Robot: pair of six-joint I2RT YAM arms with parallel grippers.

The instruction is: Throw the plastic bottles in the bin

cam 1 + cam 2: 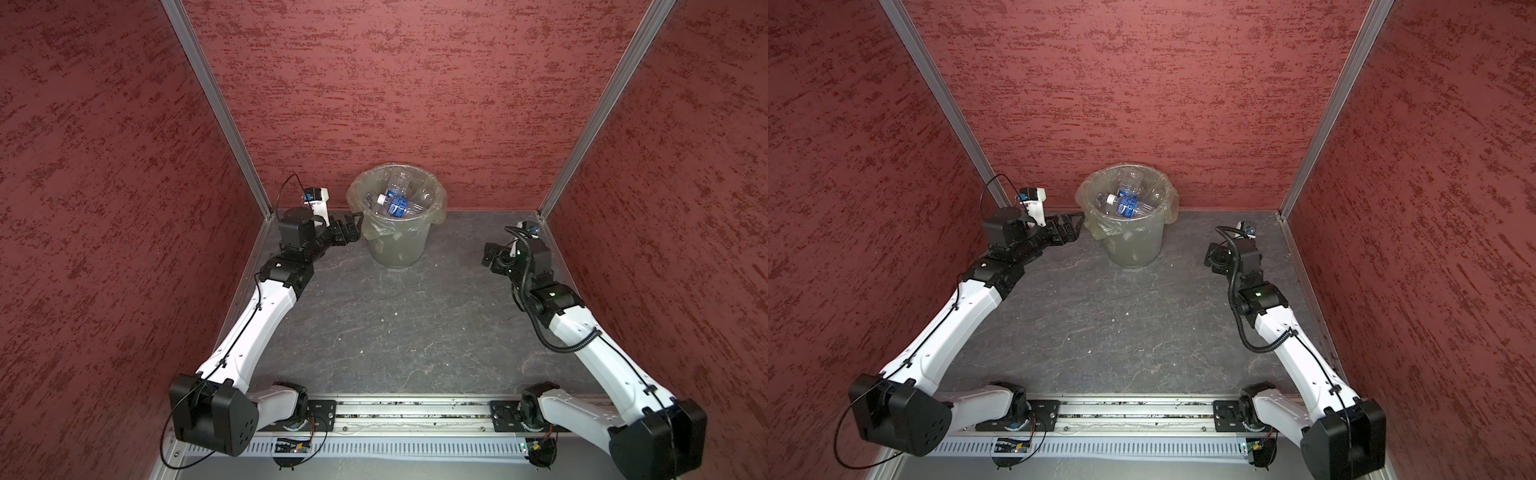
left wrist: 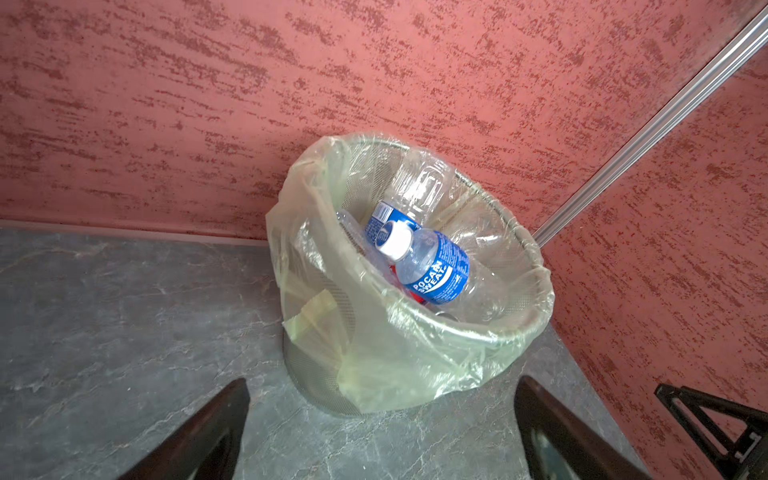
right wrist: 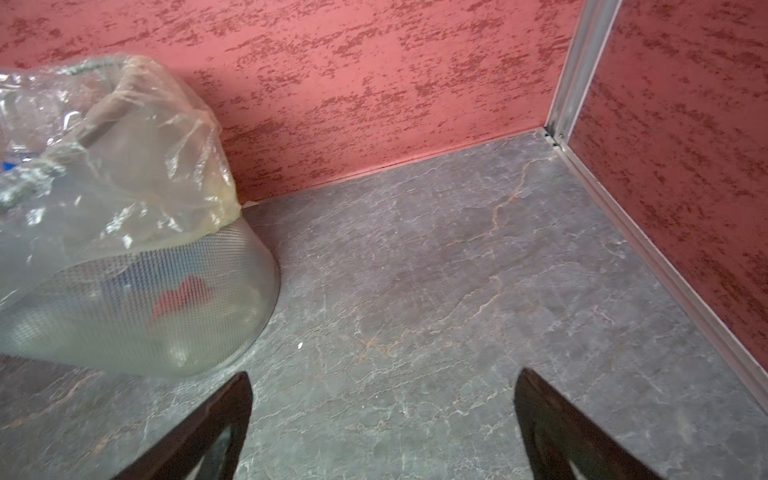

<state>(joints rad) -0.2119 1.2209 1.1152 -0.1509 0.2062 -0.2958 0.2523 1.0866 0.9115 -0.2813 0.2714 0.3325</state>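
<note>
Left gripper [image 1: 352, 226] spread wide, empty, just beside bin [image 1: 395, 249] at its 9 o'clock. Right gripper [image 1: 490, 257] likewise wide, empty, at bin's 4 o'clock, well apart. Bottles [image 1: 397, 205] piled inside bin, at 12 o'clock of table [image 1: 395, 332].

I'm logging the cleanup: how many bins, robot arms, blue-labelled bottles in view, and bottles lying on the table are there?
Bin: 1
Robot arms: 2 (left arm, right arm)
Blue-labelled bottles on top inside the bin: 2
Bottles on the table: 0
Total: 5
Other clear bottles in the bin are too jumbled to count.
</note>
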